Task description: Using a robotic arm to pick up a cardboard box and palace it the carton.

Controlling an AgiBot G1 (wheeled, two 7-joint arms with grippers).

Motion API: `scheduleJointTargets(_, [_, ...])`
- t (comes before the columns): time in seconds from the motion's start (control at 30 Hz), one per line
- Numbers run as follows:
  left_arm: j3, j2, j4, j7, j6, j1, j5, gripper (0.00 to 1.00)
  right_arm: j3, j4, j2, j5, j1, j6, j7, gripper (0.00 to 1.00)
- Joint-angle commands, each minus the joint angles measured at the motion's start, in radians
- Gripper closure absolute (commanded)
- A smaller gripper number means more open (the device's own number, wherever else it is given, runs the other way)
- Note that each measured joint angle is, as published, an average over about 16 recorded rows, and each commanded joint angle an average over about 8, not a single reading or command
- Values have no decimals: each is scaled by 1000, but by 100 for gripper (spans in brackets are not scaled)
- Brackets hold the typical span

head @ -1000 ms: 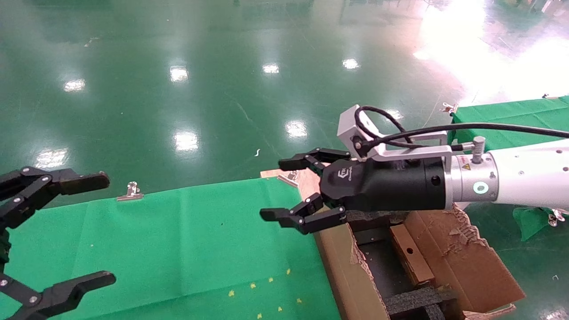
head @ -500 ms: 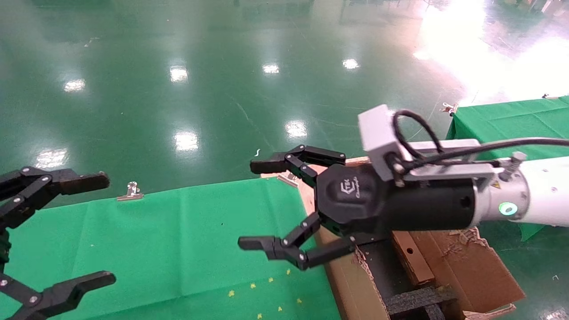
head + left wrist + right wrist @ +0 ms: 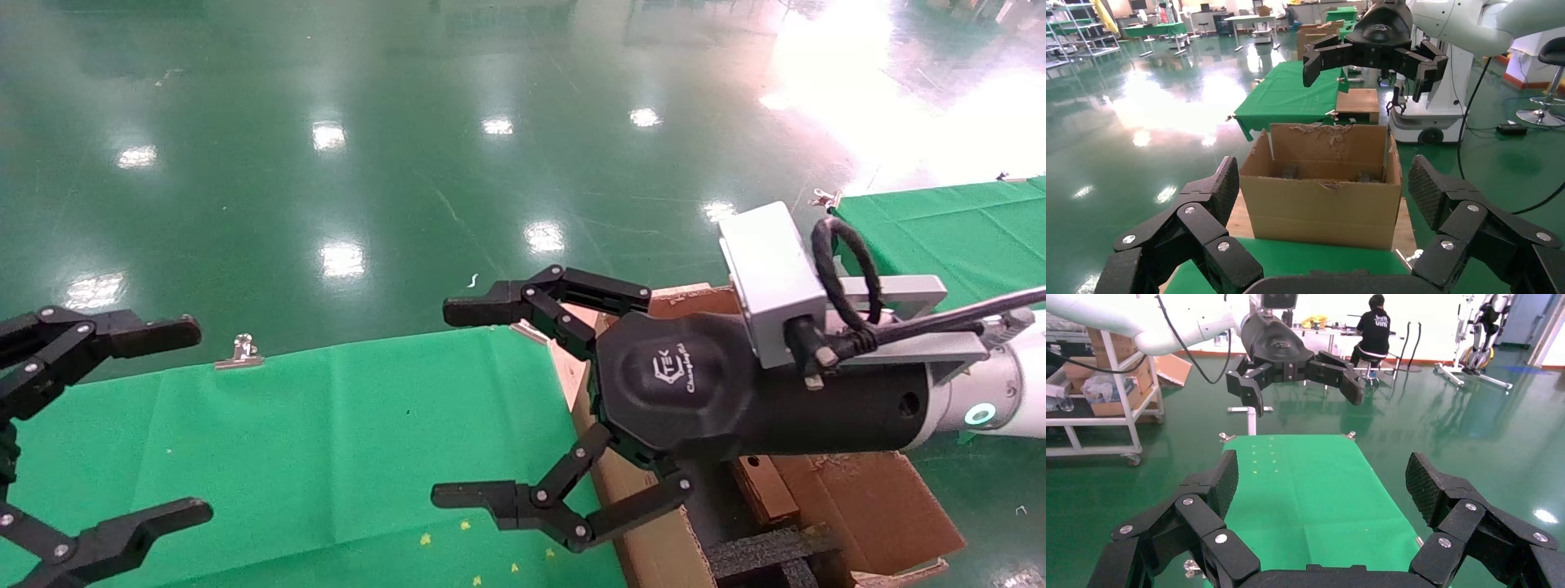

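The small brown cardboard box (image 3: 768,494) lies inside the carton (image 3: 882,506), partly hidden under my right arm; one round hole shows on it. The carton, with ragged flaps, stands against the right end of the green table (image 3: 327,441). My right gripper (image 3: 453,402), on the white arm, hovers open and holds nothing, over the table's right end beside the carton's near wall. My left gripper (image 3: 194,421) hangs open and holds nothing at the far left. From the left wrist, the carton (image 3: 1321,202) shows beyond my open left gripper (image 3: 1324,184). The right wrist view looks past my open right gripper (image 3: 1321,484) along the table (image 3: 1309,496).
Black foam inserts (image 3: 760,555) sit in the carton's near end. A metal clip (image 3: 239,353) holds the cloth at the table's far edge. A second green-covered table (image 3: 940,220) stands at the right rear. Shiny green floor surrounds everything.
My right gripper has moved toward the camera and higher, rolling so its camera block swung to the right; its fingers stay spread. The left gripper has not moved.
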Motion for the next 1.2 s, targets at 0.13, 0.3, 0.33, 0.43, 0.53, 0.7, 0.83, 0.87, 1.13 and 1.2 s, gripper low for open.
scheduleJointTargets(0.13, [0, 0, 0, 0, 0, 0, 0, 0, -5, -1, 0, -2, 3, 3, 2, 0])
scheduleJointTargets(0.3, [0, 0, 0, 0, 0, 0, 0, 0, -12, -3, 2, -7, 8, 7, 5, 0])
scheduleJointTargets(0.33, [0, 0, 0, 0, 0, 0, 0, 0, -13, -3, 2, -7, 8, 8, 5, 0])
scheduleJointTargets(0.43, [0, 0, 0, 0, 0, 0, 0, 0, -16, -4, 2, -9, 10, 9, 7, 0])
scheduleJointTargets(0.53, [0, 0, 0, 0, 0, 0, 0, 0, -18, -4, 3, -10, 12, 11, 7, 0])
scheduleJointTargets(0.7, [0, 0, 0, 0, 0, 0, 0, 0, -21, -4, 3, -12, 14, 13, 8, 0])
scheduleJointTargets(0.83, [0, 0, 0, 0, 0, 0, 0, 0, -22, -5, 3, -13, 15, 14, 9, 0])
scheduleJointTargets(0.87, [0, 0, 0, 0, 0, 0, 0, 0, -23, -5, 3, -13, 15, 14, 9, 0])
scheduleJointTargets(1.13, [0, 0, 0, 0, 0, 0, 0, 0, -24, -5, 4, -14, 16, 15, 9, 0])
scheduleJointTargets(1.2, [0, 0, 0, 0, 0, 0, 0, 0, -24, -5, 4, -14, 16, 15, 9, 0])
